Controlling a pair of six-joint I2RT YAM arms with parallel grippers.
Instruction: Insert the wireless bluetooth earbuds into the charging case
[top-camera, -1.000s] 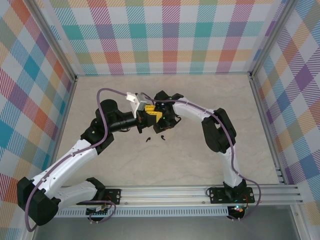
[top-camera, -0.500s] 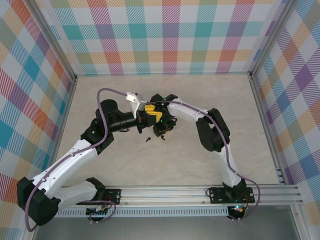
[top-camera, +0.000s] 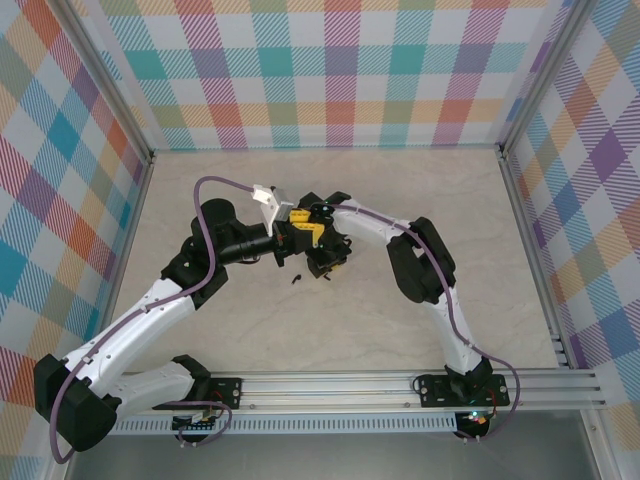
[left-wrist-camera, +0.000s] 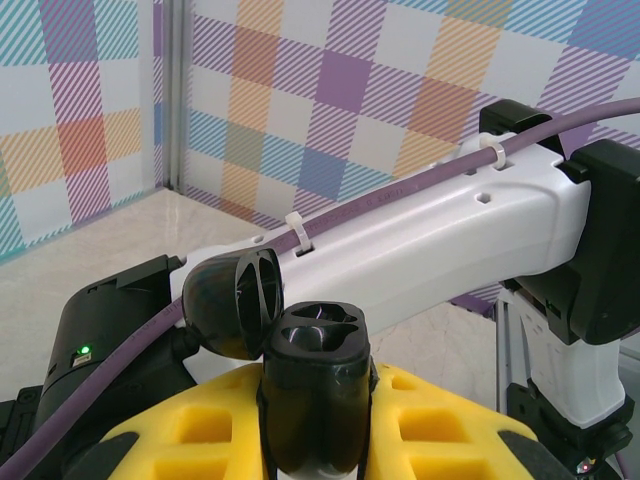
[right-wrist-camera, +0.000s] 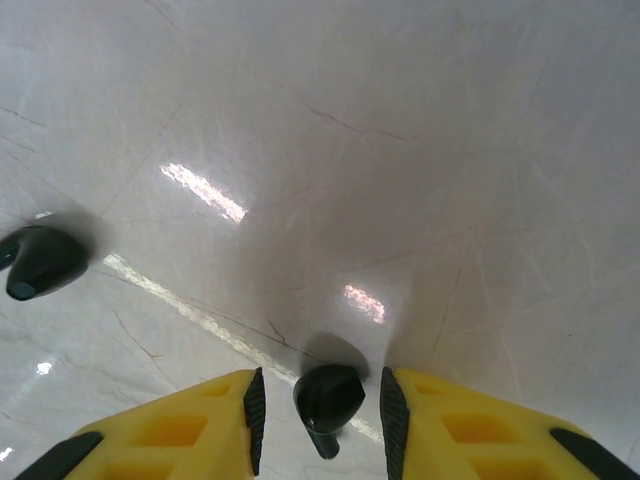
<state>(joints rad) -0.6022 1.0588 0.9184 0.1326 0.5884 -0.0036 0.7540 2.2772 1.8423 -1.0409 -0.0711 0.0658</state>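
Earbud (right-wrist-camera: 328, 395), black, lies on the counter (right-wrist-camera: 400, 150) just short of the charging case (left-wrist-camera: 315, 350), between the right hand's (right-wrist-camera: 322, 400) slightly parted fingers, ungripped; another earbud (right-wrist-camera: 40, 262) lies alongside. Beyond, the left hand (left-wrist-camera: 315, 420) clamps the charging case, its lid open.

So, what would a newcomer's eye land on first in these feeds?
The black charging case, lid flipped open and both sockets empty, clamped in the left claw. Then the right claw, yellow fingers straddling a black earbud on the table with gaps either side, and a second black earbud at that view's left edge.
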